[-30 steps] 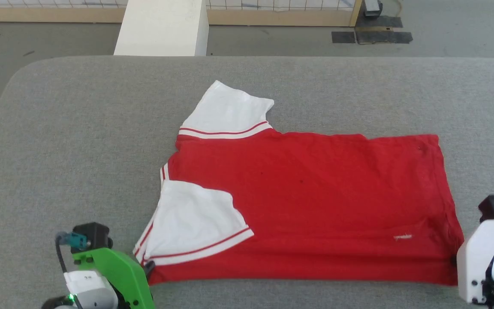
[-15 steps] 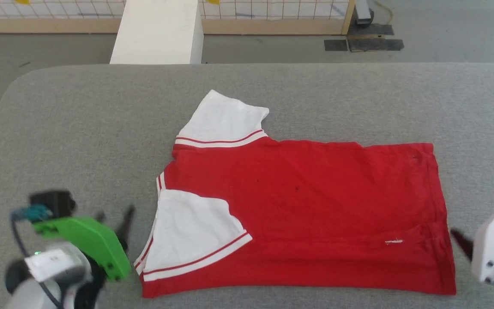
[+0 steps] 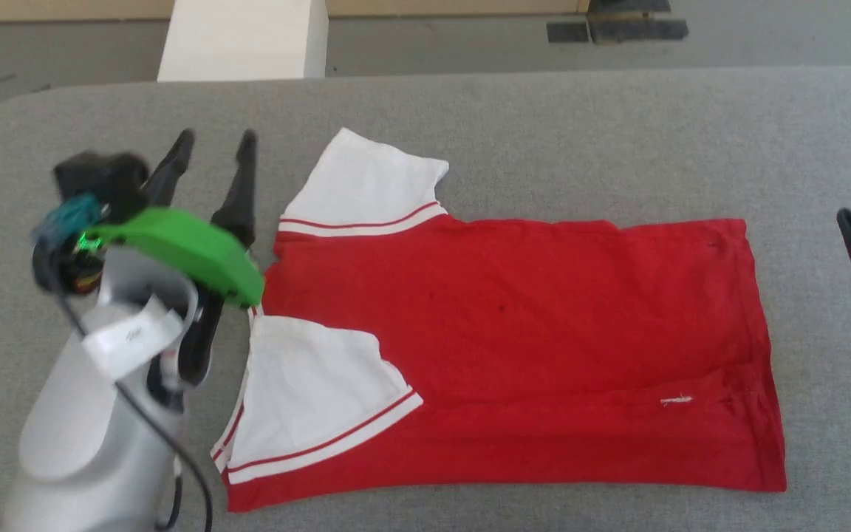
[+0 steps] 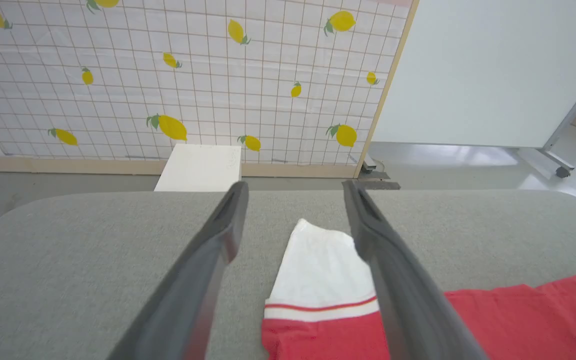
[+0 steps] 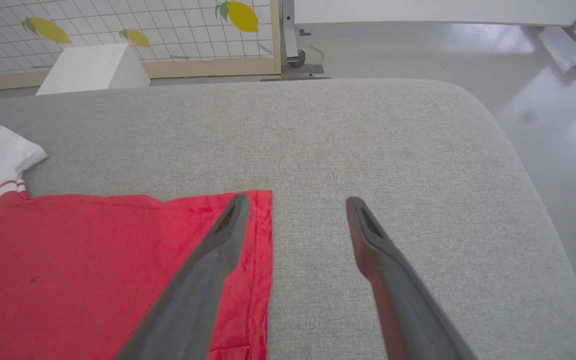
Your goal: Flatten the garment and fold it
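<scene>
On grey pad [image 3: 544, 133], garment [image 3: 514, 332] red side up; hem mark [image 3: 676, 400] illegible.

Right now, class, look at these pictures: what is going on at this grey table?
A two-armed robot is folding a red T-shirt that lies flat, plain side up, on the grey padded table. The near white sleeve is folded onto the red body; the far white sleeve is spread out. Both grippers are open and hold nothing: the left gripper hovers beside the far sleeve, the right gripper above the hem end.
</scene>
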Controlling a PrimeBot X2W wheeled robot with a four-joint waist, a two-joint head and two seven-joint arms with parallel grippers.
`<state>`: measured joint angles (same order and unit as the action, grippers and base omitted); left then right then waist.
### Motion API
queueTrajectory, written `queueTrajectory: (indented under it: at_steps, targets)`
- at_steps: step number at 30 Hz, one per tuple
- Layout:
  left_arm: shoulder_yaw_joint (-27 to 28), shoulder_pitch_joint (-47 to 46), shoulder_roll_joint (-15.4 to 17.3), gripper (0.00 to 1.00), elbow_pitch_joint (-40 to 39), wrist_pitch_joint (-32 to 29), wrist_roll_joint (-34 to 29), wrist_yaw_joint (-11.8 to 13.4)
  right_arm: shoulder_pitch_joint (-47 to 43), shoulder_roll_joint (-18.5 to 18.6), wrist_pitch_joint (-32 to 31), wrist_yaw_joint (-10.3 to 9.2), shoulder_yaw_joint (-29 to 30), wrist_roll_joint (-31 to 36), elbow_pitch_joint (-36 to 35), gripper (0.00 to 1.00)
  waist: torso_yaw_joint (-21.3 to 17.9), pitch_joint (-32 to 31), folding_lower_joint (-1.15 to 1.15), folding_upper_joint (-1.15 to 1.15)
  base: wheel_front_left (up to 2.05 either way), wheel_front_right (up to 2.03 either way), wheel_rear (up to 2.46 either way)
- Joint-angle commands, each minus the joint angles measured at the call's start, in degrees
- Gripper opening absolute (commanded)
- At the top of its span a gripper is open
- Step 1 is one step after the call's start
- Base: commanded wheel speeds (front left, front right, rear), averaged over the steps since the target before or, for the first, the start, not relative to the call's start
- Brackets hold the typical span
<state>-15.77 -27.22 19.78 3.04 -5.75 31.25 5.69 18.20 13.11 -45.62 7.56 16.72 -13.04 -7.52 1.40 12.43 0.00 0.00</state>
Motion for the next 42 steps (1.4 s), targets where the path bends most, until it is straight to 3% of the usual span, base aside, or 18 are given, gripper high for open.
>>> queueTrajectory:
  at_steps: [1, 9, 13, 18, 22, 32, 33, 34, 42]
  targets:
    - [-0.7, -3.6, -0.8, 1.0, 2.6, 0.5, -0.1, -1.3, 1.9, -0.4, 0.5, -0.08, -0.4, 0.7, -0.2, 1.0, -0.4, 3.2, 0.0, 0.0, 0.0, 0.0, 0.0]
    - [-3.3, -23.7, -4.2, 1.0, 21.2, -4.0, 0.0, -5.2, 7.3, -1.8, 0.5, -0.08, -4.9, 1.3, -1.3, 1.0, -1.9, 11.2, 0.0, 0.0, 0.0, 0.0, 0.0]
    - [-4.5, -32.6, -4.7, 1.0, 29.8, -12.3, 0.4, -5.5, 8.9, -2.4, 0.6, -0.08, -7.6, 1.5, -2.2, 1.0, -3.6, 14.4, 0.0, 0.0, 0.0, 0.0, 0.0]
    - [-6.9, -41.0, -4.3, 1.0, 37.2, -27.0, 0.5, -5.1, 9.3, -2.8, 0.2, -0.08, -10.0, 1.4, -3.7, 1.0, -6.0, 17.7, 0.0, 0.0, 0.0, 0.0, 0.0]
    - [-9.0, -44.6, -3.4, 1.0, 40.1, -37.0, 0.0, -4.9, 8.7, -3.4, 0.2, -0.08, -10.3, 1.4, -5.5, 1.0, -7.4, 20.1, 0.0, 0.0, 0.0, 0.0, 0.0]
    - [-10.5, -42.3, -0.8, 0.99, 41.6, -46.7, 0.2, -2.6, 6.8, -4.7, 0.3, -0.08, -9.0, 1.7, -8.3, 1.0, -8.5, 23.3, 0.0, 0.0, 0.0, 0.0, 0.0]
    - [-10.1, -41.7, -1.0, 0.33, 41.4, -47.5, 1.0, -2.4, 6.7, -4.9, 0.0, -0.08, -8.8, 1.5, -8.4, 1.0, -8.3, 23.5, 0.0, 0.0, 0.0, 0.0, 0.0]
    - [-9.9, -41.4, -1.1, 0.0, 41.0, -47.7, 1.4, -2.4, 6.6, -4.9, -0.2, -0.08, -8.7, 1.4, -8.5, 1.0, -8.1, 23.5, 0.0, 0.0, 0.0, 0.0, 0.0]
    - [-6.8, -40.0, -1.6, 0.0, 36.8, -45.6, 5.2, -2.7, 6.8, -4.2, -1.1, -0.08, -7.1, 1.9, -8.8, 1.0, -6.1, 21.7, 0.0, 0.0, 0.0, 0.0, 0.0]
